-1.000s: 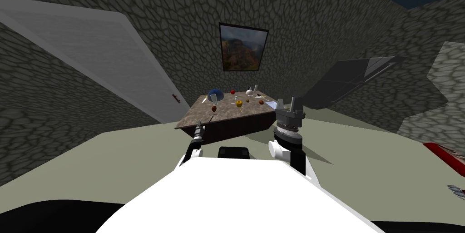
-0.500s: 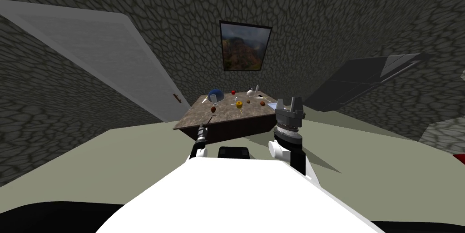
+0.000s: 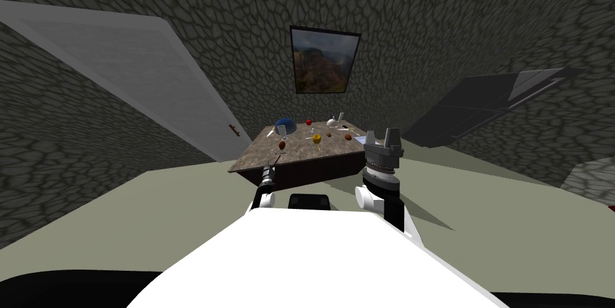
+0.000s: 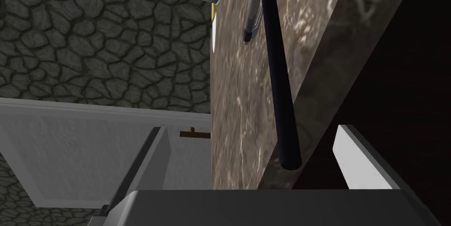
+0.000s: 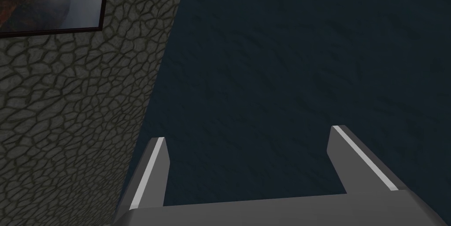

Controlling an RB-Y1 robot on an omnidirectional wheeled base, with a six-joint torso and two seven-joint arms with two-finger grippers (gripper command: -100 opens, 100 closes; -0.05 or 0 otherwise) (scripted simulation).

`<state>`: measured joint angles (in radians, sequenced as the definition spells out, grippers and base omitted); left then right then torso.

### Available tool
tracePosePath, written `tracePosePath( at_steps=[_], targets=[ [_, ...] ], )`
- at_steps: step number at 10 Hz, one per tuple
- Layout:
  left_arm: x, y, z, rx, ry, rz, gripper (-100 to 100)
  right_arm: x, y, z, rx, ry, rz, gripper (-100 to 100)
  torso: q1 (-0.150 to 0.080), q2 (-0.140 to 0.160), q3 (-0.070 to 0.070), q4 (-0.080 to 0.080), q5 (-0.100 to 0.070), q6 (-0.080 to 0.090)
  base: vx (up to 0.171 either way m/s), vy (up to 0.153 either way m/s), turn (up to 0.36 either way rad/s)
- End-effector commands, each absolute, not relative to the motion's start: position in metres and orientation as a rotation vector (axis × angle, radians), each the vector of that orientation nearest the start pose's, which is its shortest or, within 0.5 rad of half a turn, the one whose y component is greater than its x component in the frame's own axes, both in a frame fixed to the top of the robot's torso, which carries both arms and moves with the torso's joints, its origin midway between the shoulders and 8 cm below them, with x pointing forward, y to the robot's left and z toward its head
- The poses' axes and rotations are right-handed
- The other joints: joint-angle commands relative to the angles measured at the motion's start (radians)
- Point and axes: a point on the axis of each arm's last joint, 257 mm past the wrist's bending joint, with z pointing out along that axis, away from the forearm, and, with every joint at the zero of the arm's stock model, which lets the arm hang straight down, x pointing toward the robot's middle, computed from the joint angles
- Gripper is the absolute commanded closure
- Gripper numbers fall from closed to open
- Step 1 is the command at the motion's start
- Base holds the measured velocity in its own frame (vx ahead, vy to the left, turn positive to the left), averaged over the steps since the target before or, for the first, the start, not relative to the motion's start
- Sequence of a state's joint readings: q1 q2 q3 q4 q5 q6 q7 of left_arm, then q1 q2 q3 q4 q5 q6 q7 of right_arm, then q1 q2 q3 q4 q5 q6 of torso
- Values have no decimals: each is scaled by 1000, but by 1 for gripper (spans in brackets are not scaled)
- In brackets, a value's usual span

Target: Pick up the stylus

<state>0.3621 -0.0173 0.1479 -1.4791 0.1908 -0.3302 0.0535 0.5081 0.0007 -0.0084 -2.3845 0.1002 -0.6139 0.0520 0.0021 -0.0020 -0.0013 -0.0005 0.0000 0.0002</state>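
Two grippers in play. From the head, the right gripper (image 3: 382, 135) stood raised, fingers spread, with the brown table (image 3: 255, 155) just ahead and to its left. A blue bowl (image 3: 284, 124) and a small yellow piece (image 3: 316, 138) sat among the clutter on top.

Over to the left wrist: the left gripper (image 4: 252, 130) was spread wide at the table's edge. The dark stylus (image 4: 278, 87) lay on the marbled top straight ahead between its fingers, untouched. A pale pen (image 4: 253, 14) lay alongside the stylus's far end, the bowl beyond that.

Right wrist: fingers apart, gripping nothing.
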Motion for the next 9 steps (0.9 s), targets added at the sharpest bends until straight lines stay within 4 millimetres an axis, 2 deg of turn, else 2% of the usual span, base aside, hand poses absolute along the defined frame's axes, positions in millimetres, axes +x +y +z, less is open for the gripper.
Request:
tracePosePath(
  at_steps=[1,5,6,7,8,9],
  targets=[
    [389,367,-350,-1538,904,-1048,100,300,-258,85,406,535,1222,0,0,0,0,0,0,0,0,0,0],
    [389,367,-350,-1538,903,-1048,100,300,-258,85,406,535,1222,0,-1,2,1,0,0,0,0,0,0],
    [389,367,-350,-1538,903,-1048,0,300,-258,85,406,535,1222,0,-1,2,1,0,0,0,0,0,0],
    [380,366,-351,-1539,904,-1046,100,300,-258,85,406,535,1222,0,-1,2,1,0,0,0,-16,-13,-16],
    [384,366,-350,-1538,904,-1047,100,300,-258,85,406,535,1222,0,-2,3,2,0,0,0,-13,-9,2],
    [383,366,-351,-1539,904,-1047,0,300,-258,85,406,535,1222,0,-2,3,2,1,0,0,0,0,0]
  ],
)
